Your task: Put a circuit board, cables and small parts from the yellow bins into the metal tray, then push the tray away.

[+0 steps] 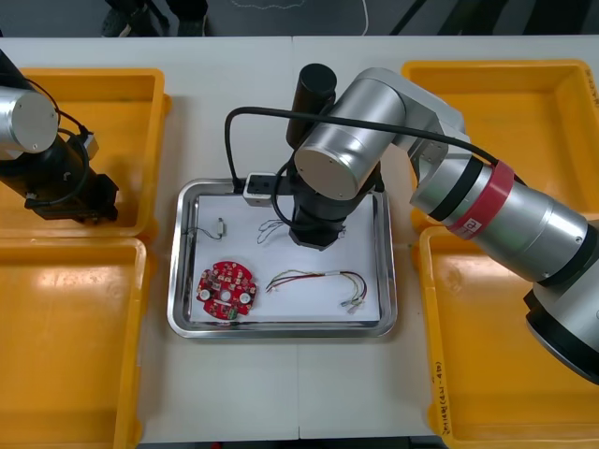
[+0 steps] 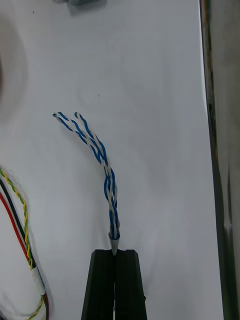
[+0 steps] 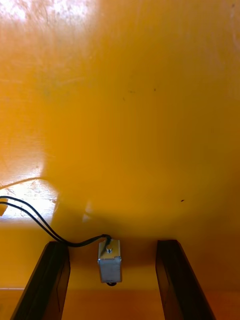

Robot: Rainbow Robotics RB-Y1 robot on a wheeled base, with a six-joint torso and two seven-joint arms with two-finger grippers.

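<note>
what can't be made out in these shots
right gripper: in the front view its wrist hides it and most of the blue and white cable it is shut on.
left gripper: in the front view its wrist hides the open fingers and the small metal part in the bin.
black cable: cut off by the left wrist view's edge.
small metal part in the tray: too small in the front view to tell its kind.

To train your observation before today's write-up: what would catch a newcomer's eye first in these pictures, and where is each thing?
The right end effector, over the shiny metal tray, is shut on a twisted blue and white cable. A round red circuit board lies in the tray's near left corner. In the far left yellow bin, the open left end effector straddles a small metal part.
</note>
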